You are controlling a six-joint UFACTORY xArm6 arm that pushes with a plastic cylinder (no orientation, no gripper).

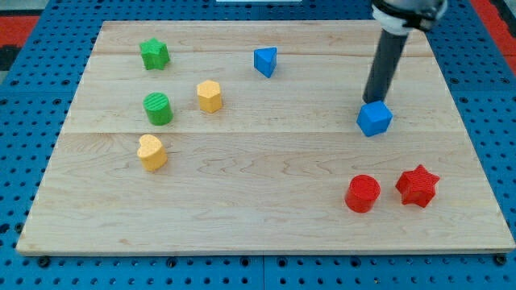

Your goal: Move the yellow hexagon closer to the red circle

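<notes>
The arm came in from the view's top right, its dark rod slanting down and a little to the view's left — and my tip (372, 101) sat right at the upper edge of the blue cube (375, 118), touching it or as good as touching; the exact contact was hidden behind the block. This tool was a bare rod with nothing to clench or release, and it carried nothing.

The yellow hexagon (210, 96) stood well apart from my tip, away across the counter (266, 217) in the view's upper left part, upright on the wood. Between the two lay only the blue triangular block (265, 61), nearer the view's top. The red circle (363, 193) sat low on the view's right, below the blue cube and just beside the red star (417, 185) — so the hexagon and the circle were far from each other, on opposite sides of the counter.

Around the hexagon: a green cylinder (158, 108) just to its left, a green star (154, 54) above that, and a yellow heart-shaped block (151, 152) below.
</notes>
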